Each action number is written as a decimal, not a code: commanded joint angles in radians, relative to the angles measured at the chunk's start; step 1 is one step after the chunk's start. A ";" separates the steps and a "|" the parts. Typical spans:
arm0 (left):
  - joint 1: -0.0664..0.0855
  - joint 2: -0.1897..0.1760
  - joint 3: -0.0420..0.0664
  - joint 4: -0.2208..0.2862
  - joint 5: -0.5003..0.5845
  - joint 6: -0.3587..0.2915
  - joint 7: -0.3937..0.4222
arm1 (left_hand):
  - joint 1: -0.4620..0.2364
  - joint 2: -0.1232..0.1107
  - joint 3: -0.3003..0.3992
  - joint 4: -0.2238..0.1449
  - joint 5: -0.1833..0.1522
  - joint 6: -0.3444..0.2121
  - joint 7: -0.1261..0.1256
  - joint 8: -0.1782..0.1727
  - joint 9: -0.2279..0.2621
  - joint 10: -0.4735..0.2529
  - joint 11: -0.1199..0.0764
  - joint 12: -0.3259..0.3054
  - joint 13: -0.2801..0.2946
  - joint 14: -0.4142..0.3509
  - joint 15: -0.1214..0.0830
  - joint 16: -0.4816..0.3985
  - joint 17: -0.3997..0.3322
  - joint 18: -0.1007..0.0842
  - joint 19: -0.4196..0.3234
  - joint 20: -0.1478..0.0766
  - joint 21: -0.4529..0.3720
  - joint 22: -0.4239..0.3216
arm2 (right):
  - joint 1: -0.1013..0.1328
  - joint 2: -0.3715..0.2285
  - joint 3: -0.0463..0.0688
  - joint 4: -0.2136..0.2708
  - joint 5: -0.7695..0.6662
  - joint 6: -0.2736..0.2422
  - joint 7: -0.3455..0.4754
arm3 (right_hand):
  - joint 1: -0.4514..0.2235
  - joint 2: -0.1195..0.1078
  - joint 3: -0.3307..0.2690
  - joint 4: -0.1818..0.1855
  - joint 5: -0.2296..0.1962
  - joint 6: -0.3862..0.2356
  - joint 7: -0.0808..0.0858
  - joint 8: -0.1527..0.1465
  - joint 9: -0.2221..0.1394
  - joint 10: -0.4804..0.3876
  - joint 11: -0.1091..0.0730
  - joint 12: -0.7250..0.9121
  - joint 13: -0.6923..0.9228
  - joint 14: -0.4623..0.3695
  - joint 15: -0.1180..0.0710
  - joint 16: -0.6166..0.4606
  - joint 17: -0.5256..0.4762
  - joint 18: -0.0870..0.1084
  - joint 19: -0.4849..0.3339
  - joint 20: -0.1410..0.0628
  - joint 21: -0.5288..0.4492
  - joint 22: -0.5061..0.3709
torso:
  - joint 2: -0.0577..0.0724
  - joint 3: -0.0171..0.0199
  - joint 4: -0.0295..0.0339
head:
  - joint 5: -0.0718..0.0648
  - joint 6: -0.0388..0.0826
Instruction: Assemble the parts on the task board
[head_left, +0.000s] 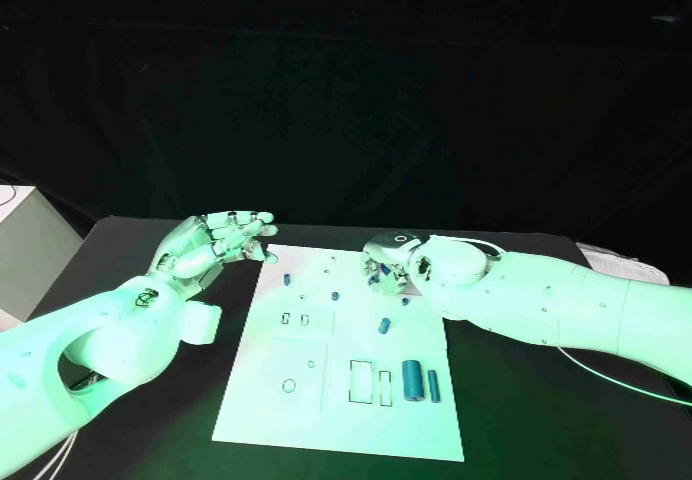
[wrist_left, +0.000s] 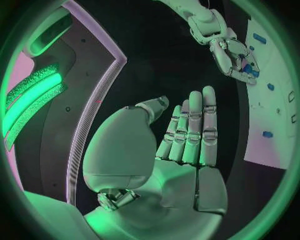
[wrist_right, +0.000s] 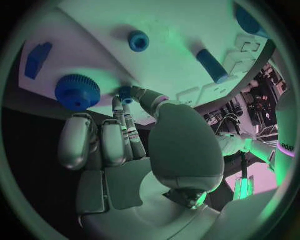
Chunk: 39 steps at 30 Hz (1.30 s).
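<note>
At the far edge of the flat white rectangular task board (head_left: 346, 400), the right silver many-fingered hand (head_left: 392, 262) is reaching down, and in the right wrist view its fingertips (wrist_right: 128, 95) are closing on a small blue peg-like part (wrist_right: 125, 92) at the board surface; whether the part is fully pinched cannot be told. Beside it are sitting a blue knurled gear-shaped part (wrist_right: 77, 91) and a small blue ring-shaped part (wrist_right: 139, 41). Off the board's left edge, the left silver many-fingered hand (head_left: 216, 240) is hovering with fingers slightly curled and close together, holding nothing. Judged by appearance, the peg is light, rigid and smooth, likely slippery; a pinch across its sides near the top seems the best hold.
</note>
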 joint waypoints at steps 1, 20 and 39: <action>0.000 0.001 0.001 0.000 -0.003 0.018 0.000 | -0.008 0.002 0.004 0.001 -0.006 -0.004 -0.001 -0.002 -0.001 -0.002 0.004 -0.004 -0.001 -0.007 0.001 0.005 0.001 0.007 -0.008 -0.001 0.004 0.001 | -0.003 -0.001 -0.002 0.000 -0.025 0.023 -0.012 | 0.005 0.009 0.007 -0.001 0.000 0.009 -0.001 0.005 0.003 0.010 -0.001 -0.001 0.002 0.031 -0.003 0.007 0.000 -0.007 0.006 -0.003 0.002 0.000 | 0.006 -0.0007 0.0005 | 0.000 0.002; 0.000 0.003 0.001 -0.007 -0.005 0.022 -0.012 | -0.009 0.004 0.005 0.001 -0.006 -0.006 0.001 -0.003 -0.001 -0.004 0.005 -0.005 -0.002 -0.008 0.002 0.008 0.002 0.007 -0.011 -0.001 0.008 0.004 | -0.007 -0.015 -0.002 0.031 -0.022 -0.111 -0.004 | 0.055 0.081 0.086 -0.035 0.001 0.088 -0.021 0.071 0.065 0.096 -0.026 0.010 0.036 0.033 -0.023 0.030 0.022 -0.014 0.009 -0.019 0.039 0.055 | 0.019 -0.0023 0.0055 | -0.006 0.012; 0.000 0.002 0.001 -0.009 -0.011 0.028 -0.021 | -0.007 0.006 0.007 0.000 -0.007 -0.007 0.001 -0.004 -0.002 -0.005 0.006 -0.006 -0.002 -0.009 0.002 0.010 0.002 0.007 -0.013 -0.001 0.011 0.006 | -0.009 0.035 0.003 0.024 -0.060 -0.308 -0.120 | 0.057 0.088 0.101 -0.053 0.004 0.091 -0.024 0.091 0.091 0.107 -0.029 0.004 0.043 0.036 -0.026 0.042 0.042 -0.018 0.012 -0.022 0.053 0.076 | 0.029 -0.0051 0.0074 | -0.001 0.031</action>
